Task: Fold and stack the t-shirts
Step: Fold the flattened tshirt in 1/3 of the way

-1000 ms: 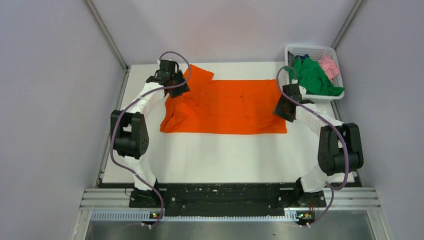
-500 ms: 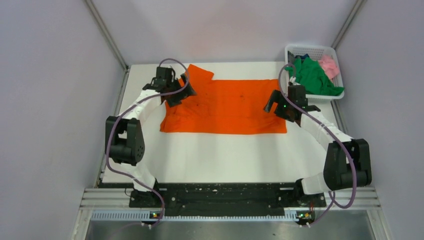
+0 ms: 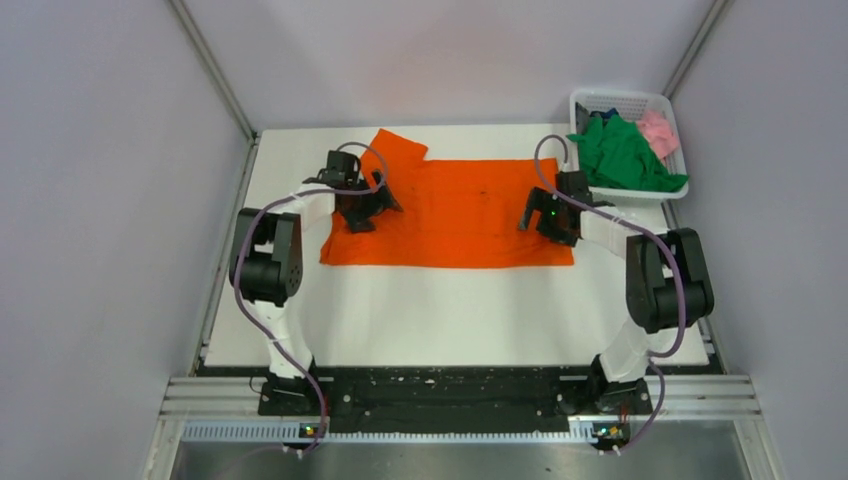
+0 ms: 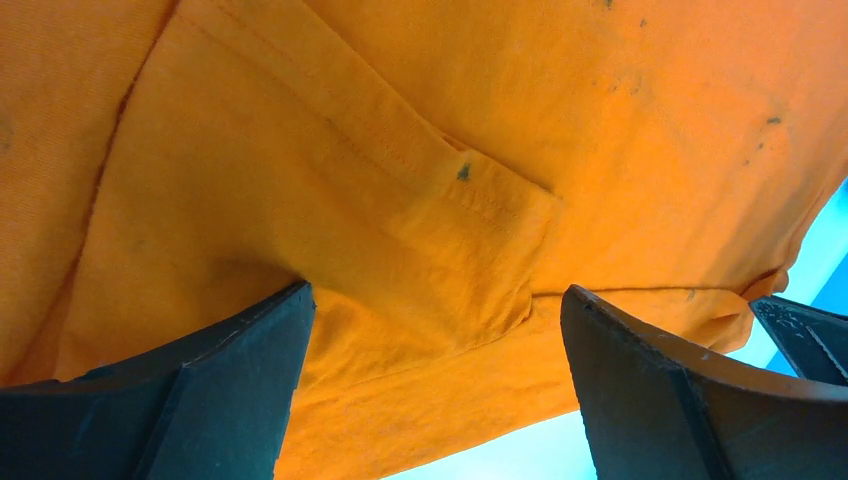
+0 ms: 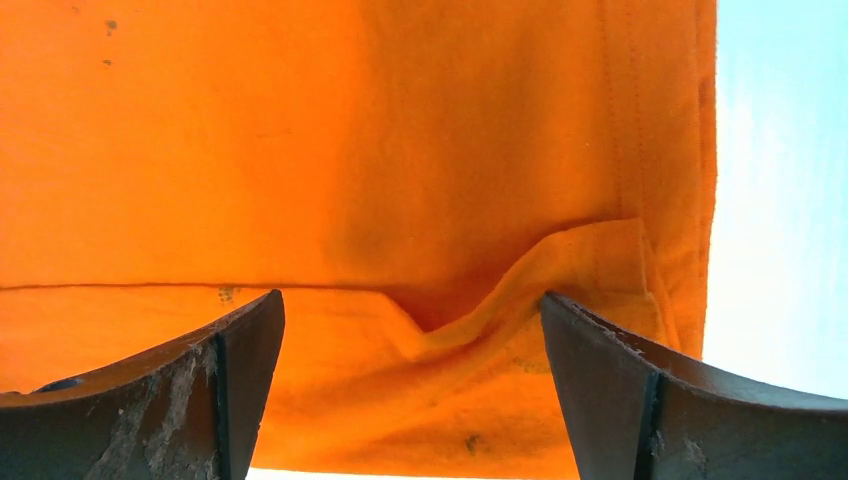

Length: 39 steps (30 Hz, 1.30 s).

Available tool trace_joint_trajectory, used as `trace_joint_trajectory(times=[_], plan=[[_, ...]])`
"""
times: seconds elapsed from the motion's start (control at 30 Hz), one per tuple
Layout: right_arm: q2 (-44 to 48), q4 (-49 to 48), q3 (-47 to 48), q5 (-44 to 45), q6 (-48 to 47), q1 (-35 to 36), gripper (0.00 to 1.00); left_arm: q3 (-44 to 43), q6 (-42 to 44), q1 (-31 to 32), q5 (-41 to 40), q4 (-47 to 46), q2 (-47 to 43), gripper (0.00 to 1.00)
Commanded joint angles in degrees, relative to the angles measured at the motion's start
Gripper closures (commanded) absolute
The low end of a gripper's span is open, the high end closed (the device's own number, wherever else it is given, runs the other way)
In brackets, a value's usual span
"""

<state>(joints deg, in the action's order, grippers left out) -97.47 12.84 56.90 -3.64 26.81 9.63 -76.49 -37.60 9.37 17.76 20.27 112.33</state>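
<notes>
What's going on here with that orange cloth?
Two robot arms are folding t-shirts. The orange t-shirt lies partly folded on the white table. The left gripper is over its sleeve end and the right gripper over its other end, both open and holding nothing. A green t-shirt and a pink t-shirt wait in the white basket at the far right.

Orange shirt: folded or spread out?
Partly folded: the orange shirt lies flat as a wide band, layers overlapping at both ends, one sleeve sticking out.
</notes>
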Motion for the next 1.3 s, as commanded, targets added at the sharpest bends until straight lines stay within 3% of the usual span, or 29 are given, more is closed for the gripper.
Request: trace_joint_trajectory(times=[0.0, 0.27, 0.4, 0.6, 0.87, 1.13, 1.27], plan=[[-0.6, 0.6, -2.0, 3.0, 1.5, -0.1, 0.01, 4.7, 0.5, -0.8, -2.8, -1.2, -1.7, 0.01], [11.0, 2.6, -16.9, -5.1, 0.6, 2.0, 0.01, 24.4, -0.8, -0.3, -1.9, -4.2, -15.0, 0.01], [18.1, 8.6, -21.2, -3.1, 2.4, 5.5, 0.01, 37.5, -2.5, 0.3, -5.1, -4.6, -26.8, 0.01], [28.0, 15.1, -26.7, -2.4, 8.3, 10.3, 0.01, 47.5, -4.9, 1.1, -6.6, -2.8, -37.5, 0.01], [42.3, 23.8, -30.2, 2.1, 16.1, 12.2, 0.01, 50.5, -5.7, 1.2, -10.6, 5.2, -49.5, 0.01], [45.7, 24.0, -30.9, 2.6, 17.7, 12.2, 0.01, 53.0, -6.1, 1.3, -8.3, 8.8, -58.6, 0.01], [48.0, 24.5, -28.7, 3.4, 17.1, 12.2, 0.01, 50.1, -4.1, 1.3, -9.5, 9.9, -60.8, 0.01]])
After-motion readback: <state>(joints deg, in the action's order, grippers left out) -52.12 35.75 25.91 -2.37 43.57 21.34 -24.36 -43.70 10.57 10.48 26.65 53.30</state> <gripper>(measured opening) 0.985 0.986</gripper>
